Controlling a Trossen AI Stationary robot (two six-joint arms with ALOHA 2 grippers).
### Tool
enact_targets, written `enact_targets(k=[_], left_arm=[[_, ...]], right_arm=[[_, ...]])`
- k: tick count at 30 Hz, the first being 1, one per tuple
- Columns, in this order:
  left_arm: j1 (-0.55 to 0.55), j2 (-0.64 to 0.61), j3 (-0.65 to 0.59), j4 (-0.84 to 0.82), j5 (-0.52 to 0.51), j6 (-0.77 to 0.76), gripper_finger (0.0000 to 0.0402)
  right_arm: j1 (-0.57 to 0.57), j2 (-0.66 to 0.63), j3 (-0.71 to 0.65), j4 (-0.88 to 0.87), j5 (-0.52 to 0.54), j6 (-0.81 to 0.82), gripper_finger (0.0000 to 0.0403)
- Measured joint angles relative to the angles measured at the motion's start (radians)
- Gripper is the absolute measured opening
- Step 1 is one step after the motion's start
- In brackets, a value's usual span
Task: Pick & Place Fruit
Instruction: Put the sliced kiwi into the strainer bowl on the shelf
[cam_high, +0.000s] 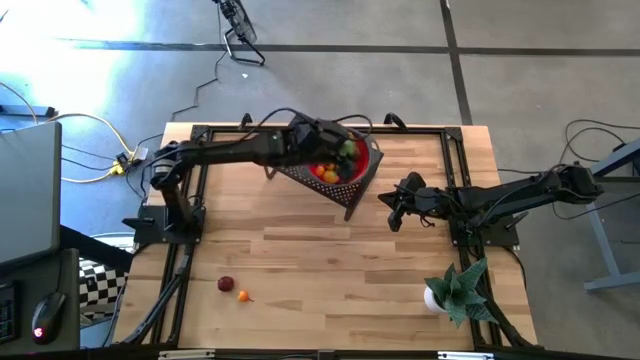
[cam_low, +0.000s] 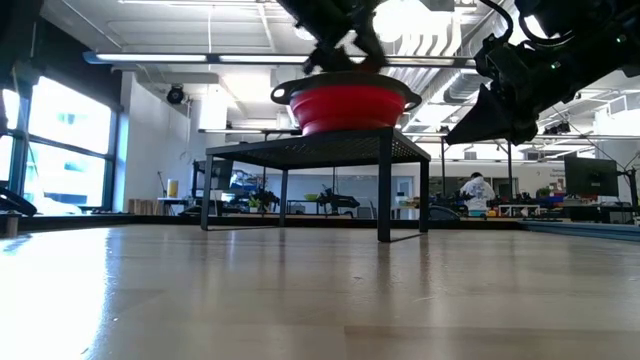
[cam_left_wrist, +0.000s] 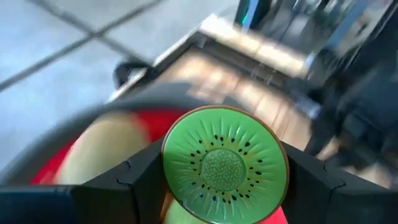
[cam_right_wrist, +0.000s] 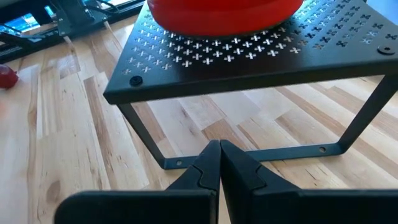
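Observation:
A red bowl (cam_high: 338, 170) holding several small fruits stands on a black perforated stand (cam_high: 352, 192) at the table's far middle. My left gripper (cam_high: 346, 152) hangs over the bowl, shut on a green kiwi half (cam_left_wrist: 224, 165) whose seeded cut face looks toward the wrist camera. A dark red fruit (cam_high: 226, 284) and an orange fruit (cam_high: 243, 295) lie on the wood near the front left. My right gripper (cam_high: 394, 212) stands shut and holding nothing just right of the stand, its fingertips (cam_right_wrist: 219, 163) pointing at the stand's leg frame. My left gripper pinches the kiwi half by two opposite sides of its rim (cam_left_wrist: 169, 163), one dark finger (cam_left_wrist: 140, 177) on each side. The fingers slant downward from the table's left. The kiwi is lifted clear, above the red bowl (cam_left_wrist: 56, 168).
A spiky green plant in a white pot (cam_high: 452, 291) stands at the front right. Black frame rails (cam_high: 180, 270) run along the table's sides. Bare wood lies between the stand and the near edge. In the low view the bowl (cam_low: 345, 105) sits raised on the stand (cam_low: 310, 150).

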Motion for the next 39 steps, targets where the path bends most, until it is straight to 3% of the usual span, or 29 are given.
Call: enact_targets(k=[13, 39], left_arm=[[-0.038, 0.062, -0.001, 0.028, -0.041, -0.008, 0.0239], [-0.038, 0.06, 0.0, 0.033, -0.054, 0.046, 0.0239]], right_arm=[[0.0, 0.0, -0.001, -0.013, -0.001, -0.052, 0.0003], [0.0, 0.0, -0.001, -0.012, 0.0, -0.078, 0.0002]])
